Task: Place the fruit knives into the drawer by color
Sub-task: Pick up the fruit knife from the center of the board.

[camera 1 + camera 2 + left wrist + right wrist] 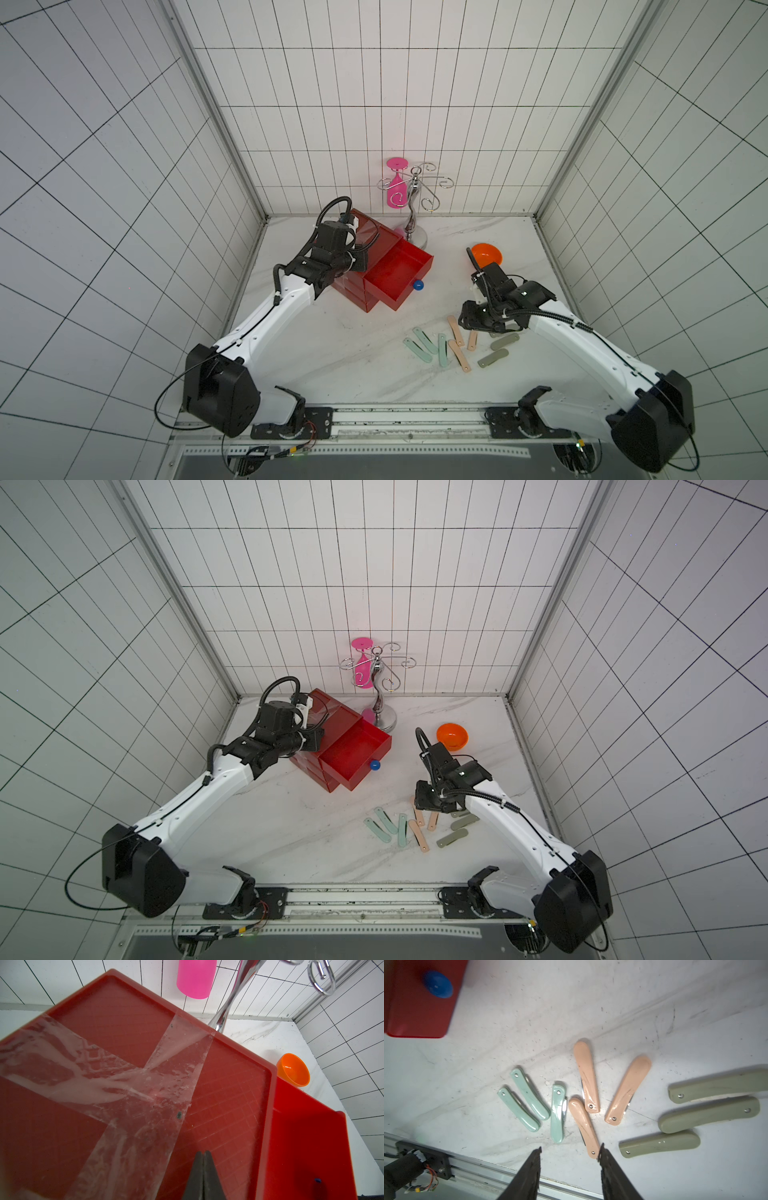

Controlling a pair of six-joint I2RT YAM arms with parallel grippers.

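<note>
1. Left end effector: closed, empty, over the taped top of the red drawer chest.
2. Top drawer: pulled out of the chest.
3. Nine fruit knives: flat on the table, near the chest's open front, grouped by color.
4. Right end effector: open, holding nothing, raised above the knives; touching none.

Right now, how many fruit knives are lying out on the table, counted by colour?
Mint green fruit knives: 3
Peach fruit knives: 3
Grey-olive fruit knives: 3
Total: 9
</note>
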